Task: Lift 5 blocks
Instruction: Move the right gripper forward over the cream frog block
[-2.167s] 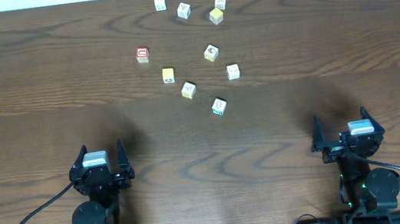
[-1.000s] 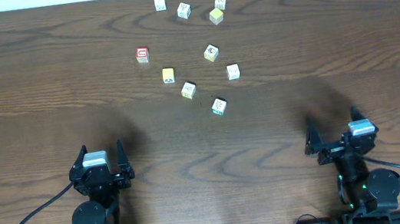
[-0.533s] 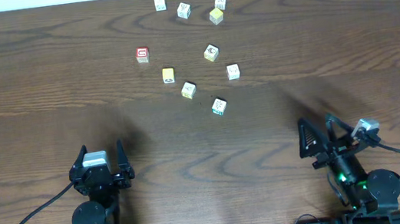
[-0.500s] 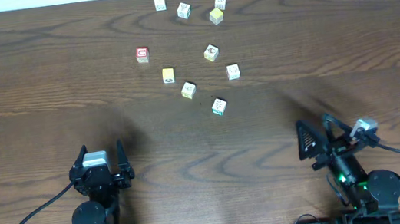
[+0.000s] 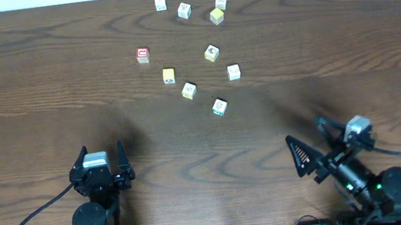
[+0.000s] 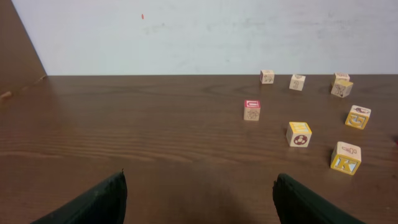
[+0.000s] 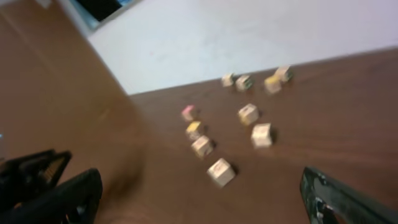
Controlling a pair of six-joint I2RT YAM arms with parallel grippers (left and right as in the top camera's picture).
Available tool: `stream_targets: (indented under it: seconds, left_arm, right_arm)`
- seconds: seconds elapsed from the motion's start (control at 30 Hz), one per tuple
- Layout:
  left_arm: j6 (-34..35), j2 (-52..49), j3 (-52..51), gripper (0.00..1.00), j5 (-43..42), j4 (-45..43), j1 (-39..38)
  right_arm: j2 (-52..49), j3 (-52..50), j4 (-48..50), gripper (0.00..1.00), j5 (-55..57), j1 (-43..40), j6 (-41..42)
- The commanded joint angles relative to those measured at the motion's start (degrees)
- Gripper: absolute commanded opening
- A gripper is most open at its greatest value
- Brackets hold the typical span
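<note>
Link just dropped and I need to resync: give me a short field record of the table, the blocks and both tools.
table: dark wood
blocks: nine cream or yellow cubes scattered at the far middle, all resting on the wood
nearest block, closest to the arms
red-faced cube, left edge of the cluster
left tool: open, empty, at the near edge
right tool: open, empty, angled toward the cluster

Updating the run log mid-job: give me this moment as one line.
blocks all resting on table, none lifted | left gripper open, empty | right gripper open, empty, angled toward blocks
</note>
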State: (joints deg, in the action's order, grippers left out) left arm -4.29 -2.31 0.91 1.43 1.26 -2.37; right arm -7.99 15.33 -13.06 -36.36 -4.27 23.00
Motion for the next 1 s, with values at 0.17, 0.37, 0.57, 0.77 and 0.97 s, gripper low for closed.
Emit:
stream_targets:
  seconds: [0.17, 0.37, 0.57, 0.77, 0.97]
  left_arm:
    - [0.46, -0.13, -0.68, 0.75, 0.66, 2.8, -0.22]
    - [0.46, -0.13, -0.68, 0.75, 0.66, 2.78, -0.22]
    - [0.46, -0.13, -0.68, 0.75, 0.68, 2.8, -0.22]
    - [0.46, -0.13, -0.68, 0.75, 0.66, 2.78, -0.22]
    - [0.46, -0.13, -0.68, 0.75, 0.66, 2.78, -0.22]
  right_arm:
    - [-31.65, 19.78, -6.19, 0.99, 4.83, 0.42, -14.58]
    - [-56.02, 42.01, -18.4, 0.99, 7.23, 7.06, -21.73]
    - [-68.89, 60.43, -31.71, 0.99, 35.5, 18.67, -22.03]
    - [-71.47, 64.04, -36.48, 0.99, 37.0, 24.44, -22.03]
    - [-71.58, 63.21, -37.68, 0.99, 36.28, 25.42, -21.79]
